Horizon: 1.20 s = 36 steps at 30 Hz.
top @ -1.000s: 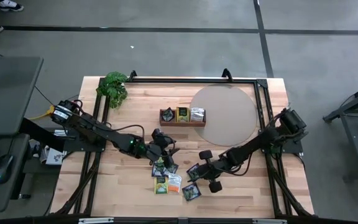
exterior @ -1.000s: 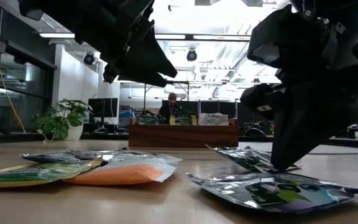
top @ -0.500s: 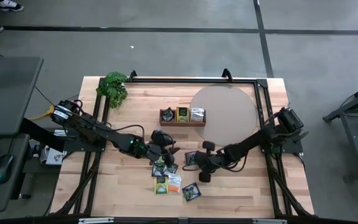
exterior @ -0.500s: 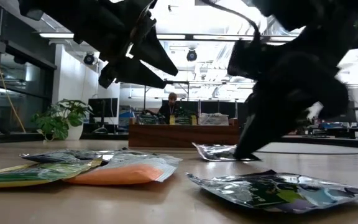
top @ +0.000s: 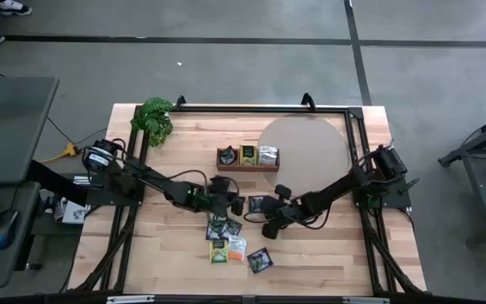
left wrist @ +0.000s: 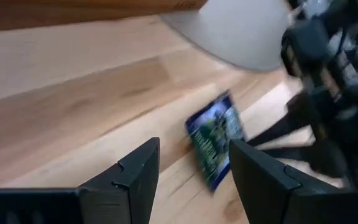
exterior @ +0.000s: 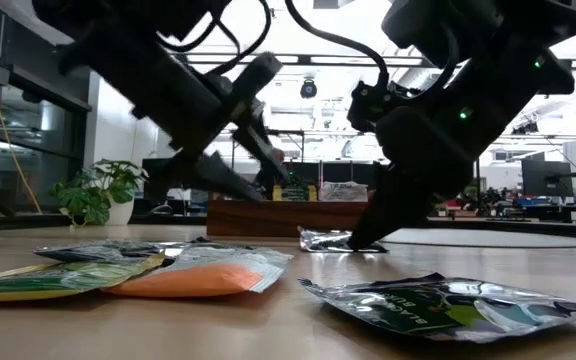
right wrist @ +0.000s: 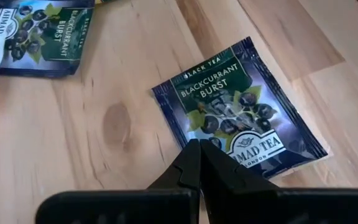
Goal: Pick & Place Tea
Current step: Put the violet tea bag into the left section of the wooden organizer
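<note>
A dark blue-black foil sachet (right wrist: pixel 241 109) labelled Blackcurrant Burst lies flat on the bench (top: pixel 327 253) near the tray (top: pixel 248 158). The clenched right tool (right wrist: pixel 199 149) presses its edge; the left tool (left wrist: pixel 194 168) gapes beside it.

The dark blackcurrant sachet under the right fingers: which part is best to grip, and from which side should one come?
The blackcurrant sachet lies flat on the table, alone, so nothing stands up to pinch. Probably best is a free corner or edge, approached from above at a low slant. The right gripper, fingers shut, presses its tip on the sachet; the left gripper is open beside it.
</note>
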Tool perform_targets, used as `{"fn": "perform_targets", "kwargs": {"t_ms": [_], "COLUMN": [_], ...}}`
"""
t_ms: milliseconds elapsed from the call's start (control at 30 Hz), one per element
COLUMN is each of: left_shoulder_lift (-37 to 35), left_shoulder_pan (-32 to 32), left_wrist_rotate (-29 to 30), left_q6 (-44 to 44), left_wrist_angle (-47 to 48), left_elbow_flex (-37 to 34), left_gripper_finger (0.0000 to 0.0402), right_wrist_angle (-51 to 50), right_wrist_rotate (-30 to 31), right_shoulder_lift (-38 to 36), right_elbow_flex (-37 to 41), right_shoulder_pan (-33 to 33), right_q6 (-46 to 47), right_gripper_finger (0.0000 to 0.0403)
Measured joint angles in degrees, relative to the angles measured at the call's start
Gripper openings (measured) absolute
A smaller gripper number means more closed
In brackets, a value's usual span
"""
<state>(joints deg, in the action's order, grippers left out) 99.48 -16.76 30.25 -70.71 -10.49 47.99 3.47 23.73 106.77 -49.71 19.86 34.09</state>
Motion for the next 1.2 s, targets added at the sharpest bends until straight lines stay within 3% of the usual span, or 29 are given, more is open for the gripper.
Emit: {"fn": "perform_targets", "kwargs": {"t_ms": [467, 1200], "left_shoulder_lift": [0.2, 6.9], "left_shoulder_pan": [7.1, 7.7], "left_wrist_rotate": [-14.3, -16.6], "left_q6": [-0.6, -6.6], "left_wrist_angle": [-2.1, -7.8], "left_elbow_flex": [0.0, 0.1], "left_gripper_finger": [0.019, 0.019], "right_wrist_angle": [1.3, 5.8], "right_wrist_rotate": [1.8, 3.8], "right_shoulder_lift": [0.3, 3.9], "right_elbow_flex": [0.0, -0.3], "right_shoulder_pan": [0.0, 0.2], "right_q6": [-2.0, -3.6], "right_gripper_finger": [0.0, 0.0]}}
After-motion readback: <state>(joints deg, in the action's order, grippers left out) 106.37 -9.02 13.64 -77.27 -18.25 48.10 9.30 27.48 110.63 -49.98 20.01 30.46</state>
